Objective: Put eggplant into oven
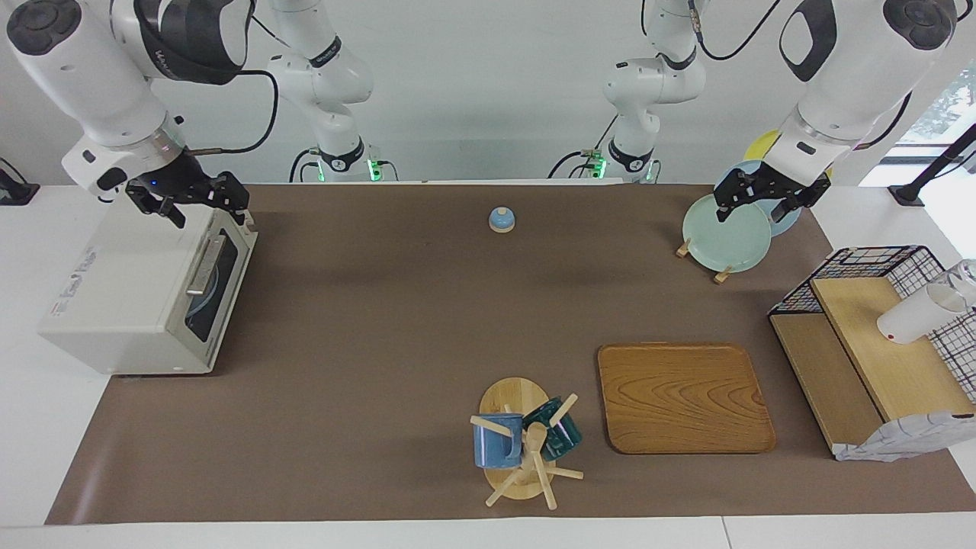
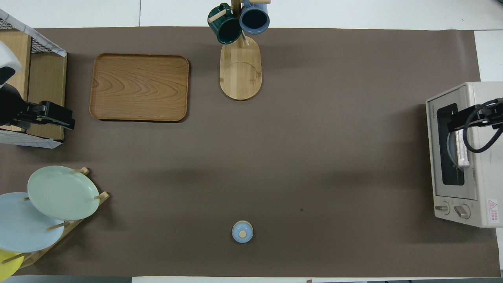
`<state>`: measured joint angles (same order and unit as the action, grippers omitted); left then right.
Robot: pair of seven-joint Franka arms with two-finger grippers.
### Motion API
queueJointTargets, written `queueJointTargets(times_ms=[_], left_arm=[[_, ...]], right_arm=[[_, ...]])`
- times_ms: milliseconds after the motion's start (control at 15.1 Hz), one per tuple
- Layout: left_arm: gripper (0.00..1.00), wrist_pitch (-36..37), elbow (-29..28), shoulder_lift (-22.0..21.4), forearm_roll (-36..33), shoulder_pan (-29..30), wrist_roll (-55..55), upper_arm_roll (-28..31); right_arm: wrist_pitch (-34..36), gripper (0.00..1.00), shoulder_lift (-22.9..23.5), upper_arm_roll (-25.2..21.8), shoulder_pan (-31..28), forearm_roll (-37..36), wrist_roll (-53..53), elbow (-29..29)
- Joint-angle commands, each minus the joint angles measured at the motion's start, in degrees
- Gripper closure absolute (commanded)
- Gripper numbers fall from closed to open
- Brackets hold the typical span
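The off-white oven [image 1: 130, 305] stands at the right arm's end of the table, its dark glass door shut; it also shows in the overhead view [image 2: 477, 177]. The eggplant is not in view. A pale plate shape shows dimly through the door glass. My right gripper [image 1: 207, 212] hangs open and empty above the oven's top edge near the door handle [image 1: 204, 267], and it shows in the overhead view [image 2: 458, 120]. My left gripper [image 1: 755, 210] waits open and empty by the wire shelf's edge.
A rack with a green plate [image 1: 724, 232], a blue one and a yellow one stands near the left arm. A wooden tray [image 1: 682, 396], a mug tree [image 1: 526, 442], a small blue lid [image 1: 501, 219] and a wire shelf [image 1: 877, 343] with a white cup are also on the table.
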<state>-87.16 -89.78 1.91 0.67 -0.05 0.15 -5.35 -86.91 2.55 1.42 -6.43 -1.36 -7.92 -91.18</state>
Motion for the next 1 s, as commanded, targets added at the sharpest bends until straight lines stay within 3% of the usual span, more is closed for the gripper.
queueJointTargets(times_ms=[0,266,930], left_arm=[[0.00,0.6,-0.6,-0.6,-1.1,0.8,0.4,-0.7],[0.00,0.6,-0.6,-0.6,-1.1,0.8,0.4,-0.7],[0.00,0.6,-0.6,-0.6,-1.1,0.8,0.4,-0.7]], right_arm=[[0.6,0.00,-1.8,-0.7,2.3,0.9,1.7,-1.0],[-0.5,0.00,-4.3,-1.0,3.2,0.5,3.8,-4.2],[-1.9,0.00,-3.9,-2.0,3.4,0.7,4.6,-3.7]])
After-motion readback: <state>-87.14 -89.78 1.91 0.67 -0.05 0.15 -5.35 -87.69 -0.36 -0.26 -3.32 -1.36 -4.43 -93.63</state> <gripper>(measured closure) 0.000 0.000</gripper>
